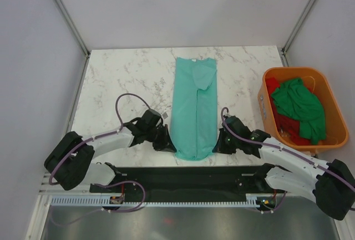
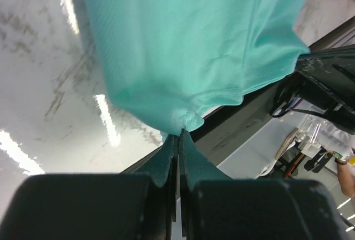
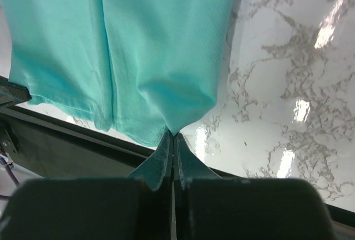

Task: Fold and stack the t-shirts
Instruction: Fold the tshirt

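1. Teal shirt (image 1: 194,110) lies on the table (image 1: 122,79) as a long narrow strip. Collar end is far, hem is at the near edge, between the two arms.
2. Left gripper (image 2: 178,136): jaws pinched tight on the hem's left corner. Right gripper (image 3: 172,134): jaws pinched tight on the right corner. Each bite holds only a small bit of cloth.
3. Likely step: carry the hem toward the collar to halve the strip.
4. Lift both corners together and level. So thin a pinch could slip if one side leads.
5. Raise only enough to clear the cloth below, then travel straight along the strip so the side edges line up.
6. Mind the folded sleeve lying on top near the far end, and lay the hem squarely over it.
7. Set the hem down before you open the jaws, or the fold may spring back.
8. Green shirt (image 1: 299,104) and red shirt (image 1: 289,124) sit in the tub (image 1: 293,70), well apart at right.
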### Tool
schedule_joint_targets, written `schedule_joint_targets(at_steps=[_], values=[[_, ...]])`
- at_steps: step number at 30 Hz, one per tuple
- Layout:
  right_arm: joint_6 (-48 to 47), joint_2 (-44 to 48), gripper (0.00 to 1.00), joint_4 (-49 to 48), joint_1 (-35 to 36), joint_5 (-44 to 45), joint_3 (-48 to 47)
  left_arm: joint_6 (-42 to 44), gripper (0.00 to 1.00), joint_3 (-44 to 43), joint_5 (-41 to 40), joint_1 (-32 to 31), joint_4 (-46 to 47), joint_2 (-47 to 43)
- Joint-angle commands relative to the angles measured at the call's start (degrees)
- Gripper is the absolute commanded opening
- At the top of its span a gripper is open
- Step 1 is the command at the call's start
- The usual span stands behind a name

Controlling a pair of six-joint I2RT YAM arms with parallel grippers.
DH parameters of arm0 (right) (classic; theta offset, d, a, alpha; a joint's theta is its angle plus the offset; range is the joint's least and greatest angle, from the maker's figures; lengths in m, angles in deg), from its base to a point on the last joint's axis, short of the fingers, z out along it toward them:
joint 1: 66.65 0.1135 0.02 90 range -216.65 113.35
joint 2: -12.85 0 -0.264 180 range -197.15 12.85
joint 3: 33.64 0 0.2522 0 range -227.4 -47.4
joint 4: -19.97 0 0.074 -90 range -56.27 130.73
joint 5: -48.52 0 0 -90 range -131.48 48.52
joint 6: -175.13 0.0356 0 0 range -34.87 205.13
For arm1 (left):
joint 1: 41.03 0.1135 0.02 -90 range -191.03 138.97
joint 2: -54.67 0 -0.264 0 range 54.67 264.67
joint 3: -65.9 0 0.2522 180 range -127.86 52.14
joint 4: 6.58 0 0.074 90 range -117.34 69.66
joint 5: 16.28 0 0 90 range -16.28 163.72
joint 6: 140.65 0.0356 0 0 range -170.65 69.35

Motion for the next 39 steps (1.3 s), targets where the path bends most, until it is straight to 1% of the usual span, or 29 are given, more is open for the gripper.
schedule_joint_targets(at_steps=[1,4,7,11,14,19,22,28,31,34,39], values=[[-3.0,-2.8,0.00,0.6,-0.4,3.3,-5.2,-1.4,0.02,-5.4,1.1,0.2,0.5,1.4],[-5.1,-5.2,0.00,1.5,-2.8,3.7,-9.0,-1.1,0.02,-8.3,1.2,0.9,-0.1,3.2],[-8.1,-7.7,0.00,2.1,-5.8,3.5,-12.4,0.2,0.02,-11.0,0.8,3.1,-0.9,5.0],[-13.0,-12.2,0.00,2.0,-10.1,3.0,-16.8,2.4,0.02,-14.4,2.3,9.7,-1.0,8.5],[-16.7,-16.5,0.00,0.6,-12.7,2.6,-20.3,4.5,0.02,-19.1,3.8,12.6,-1.0,12.3],[-20.9,-23.6,0.00,-1.4,-17.3,2.5,-26.0,6.1,0.02,-29.4,9.0,14.4,-1.0,20.5],[-23.3,-27.4,0.00,-1.7,-19.7,2.1,-30.4,5.2,0.02,-32.3,8.4,15.9,-1.1,23.1],[-25.8,-34.2,0.00,-3.4,-22.1,-0.1,-35.0,6.0,0.02,-37.2,8.5,18.1,-1.1,27.5],[-26.2,-36.3,0.00,-4.0,-22.8,0.3,-37.1,7.2,0.02,-41.0,9.3,18.7,-1.1,30.3],[-26.6,-38.1,0.00,-4.0,-23.5,1.1,-39.5,8.0,0.02,-43.8,8.5,19.1,-1.1,32.0],[-26.9,-41.1,0.00,-4.0,-24.5,1.0,-43.5,7.8,0.02,-47.1,8.2,20.5,-1.1,35.4]])
